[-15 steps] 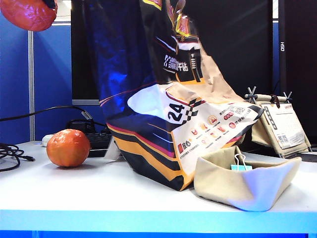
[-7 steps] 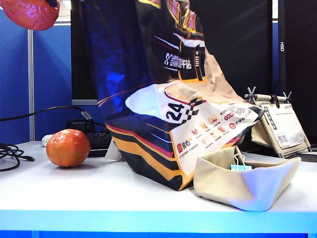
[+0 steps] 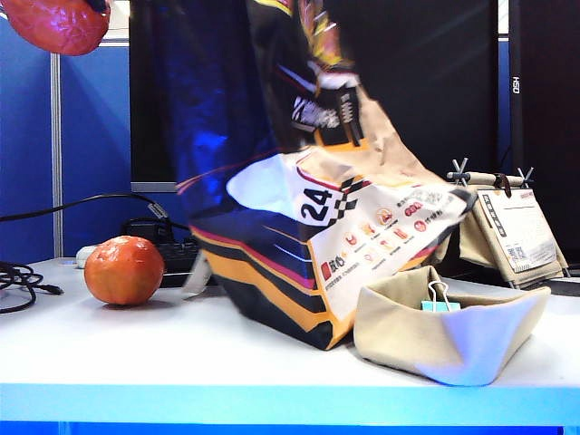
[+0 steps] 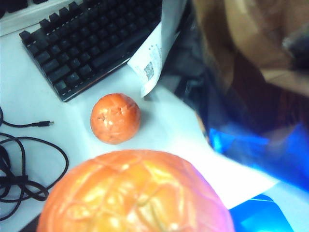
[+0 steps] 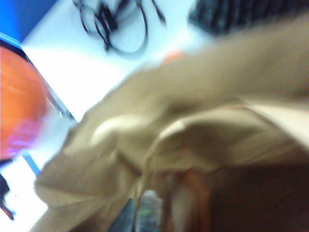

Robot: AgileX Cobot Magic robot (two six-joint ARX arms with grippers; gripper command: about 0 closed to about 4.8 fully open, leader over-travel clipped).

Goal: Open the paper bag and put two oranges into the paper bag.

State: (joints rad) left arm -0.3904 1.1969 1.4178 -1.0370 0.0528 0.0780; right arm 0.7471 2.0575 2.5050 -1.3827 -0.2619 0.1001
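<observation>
Since a second ago the paper bag [image 3: 299, 181] has shifted: its upper printed panel has twisted and blurred, its base has slid a little toward the left of the exterior frame, and a pale slip of paper [image 3: 196, 275] now hangs lower at its lower left edge. It stands tall in the middle of the white table [image 3: 181, 362], its striped side with the "24" patch facing the camera. One orange [image 3: 124, 270] sits on the table at the left, apart from the bag, unchanged. The second orange [image 3: 56, 24] hangs in the upper left corner of the exterior frame, held up in the left gripper, whose fingers are hidden behind the fruit filling the lower part of the left wrist picture [image 4: 135, 193]; its jaws stand wide around that fruit. Below it in that picture lie the resting orange [image 4: 115, 118], a black keyboard [image 4: 87, 43] and dark cables [image 4: 24, 164]. The right gripper is lost in the blurred right wrist picture, which shows mostly the bag's brown inside [image 5: 193, 125]; it has just snapped closed, and whether it pinches the bag's rim cannot be told. A beige fabric tray [image 3: 449, 331] with a binder clip [image 3: 440, 299] rests at the lower right, just beside the bag
</observation>
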